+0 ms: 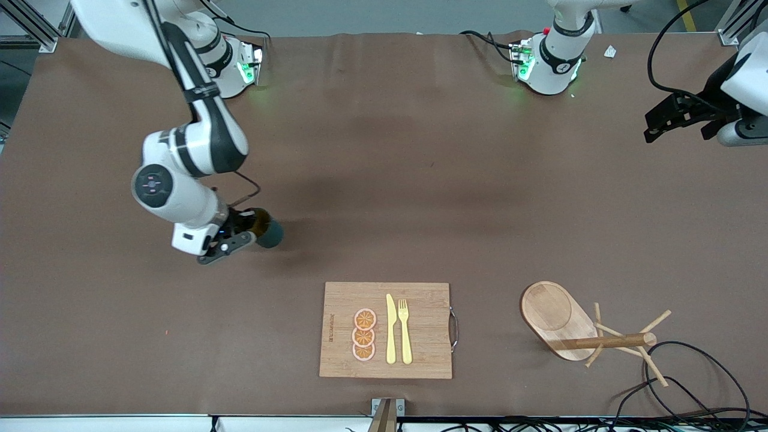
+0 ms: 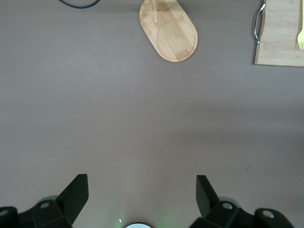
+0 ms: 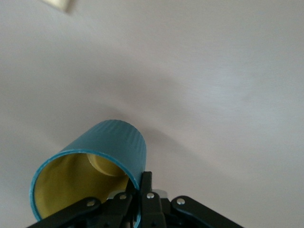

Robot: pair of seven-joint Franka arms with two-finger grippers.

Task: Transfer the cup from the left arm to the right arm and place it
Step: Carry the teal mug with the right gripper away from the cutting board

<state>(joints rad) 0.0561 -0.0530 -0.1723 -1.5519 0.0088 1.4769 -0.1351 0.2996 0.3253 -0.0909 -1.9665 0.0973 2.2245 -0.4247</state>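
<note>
Teal ribbed cup (image 1: 268, 233) hangs tilted above bare table, right gripper (image 1: 235, 234) pinching its rim wall. Looks light, rigid, glazed = slippery; rim pinch ok, watch swing. Left gripper (image 2: 142, 194) idle w/ jaws apart, high over bare table.

One cup (image 1: 269, 233), three orange slices (image 1: 364, 335)

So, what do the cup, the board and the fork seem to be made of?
Cup in the right gripper: probably glazed ceramic, though plastic is possible; ribbed teal outside, smooth yellow inside. Cutting board: bamboo or wood, with visible grain and a metal handle. Fork: likely plastic, an even matte pale yellow.
</note>
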